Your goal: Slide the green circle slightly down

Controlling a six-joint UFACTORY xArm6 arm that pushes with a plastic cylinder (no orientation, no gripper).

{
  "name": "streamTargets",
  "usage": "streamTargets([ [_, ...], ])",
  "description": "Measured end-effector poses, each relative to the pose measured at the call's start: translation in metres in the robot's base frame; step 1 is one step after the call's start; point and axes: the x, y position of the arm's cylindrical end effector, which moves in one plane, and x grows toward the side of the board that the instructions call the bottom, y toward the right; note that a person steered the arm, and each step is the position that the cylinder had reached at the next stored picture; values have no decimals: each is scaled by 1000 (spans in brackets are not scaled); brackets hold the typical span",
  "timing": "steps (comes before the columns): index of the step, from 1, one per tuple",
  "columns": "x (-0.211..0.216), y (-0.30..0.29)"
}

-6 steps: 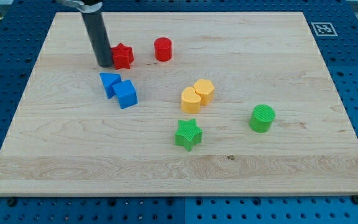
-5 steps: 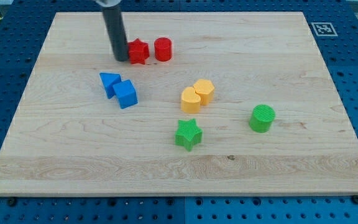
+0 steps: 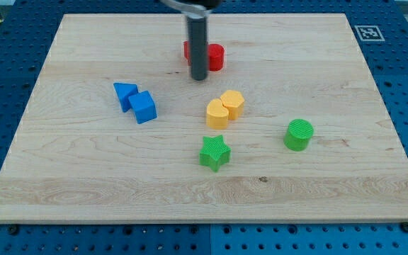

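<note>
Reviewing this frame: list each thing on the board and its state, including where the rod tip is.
my tip: on the board, in front of the red blocks, far from the green circle.
green circle: upright, alone, untouched.
green star: flat, alone.
yellow blocks: two, touching.
blue blocks: two, touching.
red circle: upright, beside the rod.
red star: mostly hidden behind the rod.

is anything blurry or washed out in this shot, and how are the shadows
Camera view: lighting is even and soft, with no glare on the wooden board; blocks such as the green circle and green star are sharp, with only faint shadows. My tip is blurred by motion, and the rod's top by the view's top edge is smeared, and it partly hides the red blocks.
</note>
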Motion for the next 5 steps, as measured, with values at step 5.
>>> streamTargets([
  [5, 108, 153],
])
